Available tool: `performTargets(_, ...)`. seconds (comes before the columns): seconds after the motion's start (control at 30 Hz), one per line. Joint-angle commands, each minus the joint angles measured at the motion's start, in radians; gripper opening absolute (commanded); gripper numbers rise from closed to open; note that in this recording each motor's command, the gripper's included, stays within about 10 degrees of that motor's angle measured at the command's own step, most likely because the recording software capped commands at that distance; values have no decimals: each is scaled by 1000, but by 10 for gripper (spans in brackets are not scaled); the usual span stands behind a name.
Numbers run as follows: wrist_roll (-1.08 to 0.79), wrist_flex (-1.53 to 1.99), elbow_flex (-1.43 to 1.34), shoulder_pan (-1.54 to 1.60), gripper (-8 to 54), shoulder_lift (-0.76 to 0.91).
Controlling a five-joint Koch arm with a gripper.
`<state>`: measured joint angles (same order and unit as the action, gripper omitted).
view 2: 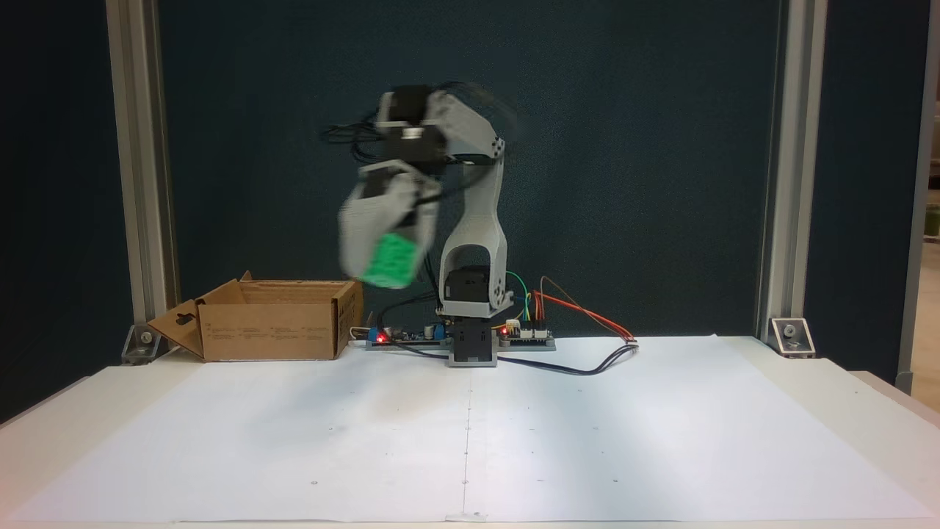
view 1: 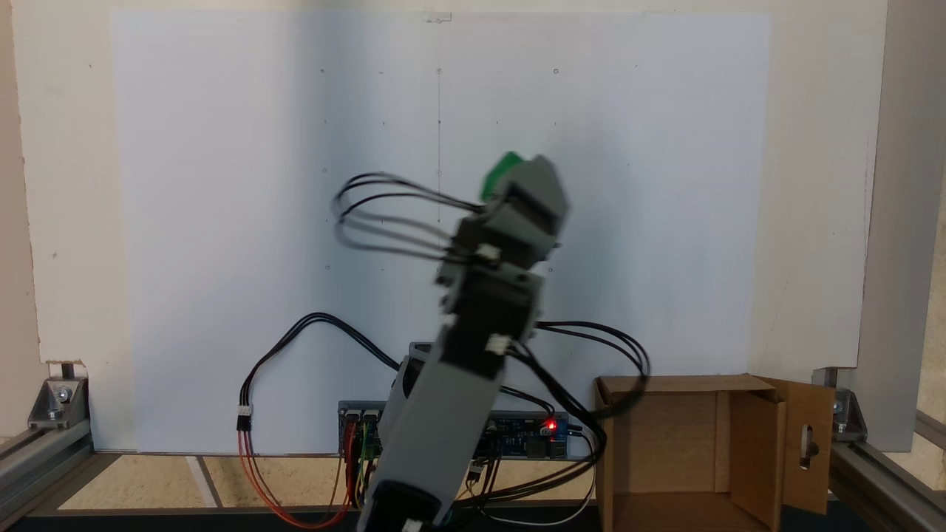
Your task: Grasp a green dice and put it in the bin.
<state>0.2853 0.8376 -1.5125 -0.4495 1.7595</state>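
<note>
The green dice hangs in the air, held between the grey fingers of my gripper, which is shut on it and blurred by motion. It sits just right of and above the bin's near corner in this fixed view. From the other fixed view the green dice peeks out behind the gripper, high over the white sheet. The bin, a brown cardboard box with open flaps, stands at the left beside the arm's base; in the other fixed view the bin is at the lower right.
A white paper sheet covers the table. Controller boards and loose cables lie around the arm's base. Aluminium frame posts stand at both sides. One bin flap with a slot cutout sticks outward.
</note>
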Motion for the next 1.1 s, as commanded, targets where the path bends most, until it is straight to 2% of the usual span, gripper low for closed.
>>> performTargets(0.0, -140, -35, 112, -164, 120, -43)
performTargets(0.33, -334, -28, 288, -765, 120, -149)
performTargets(0.6, -503, -20, 314, -1161, 120, -262)
performTargets(0.93, -781, 75, 310, -1427, 120, -460)
performTargets(1.07, -796, 69, 310, -1439, 120, -474)
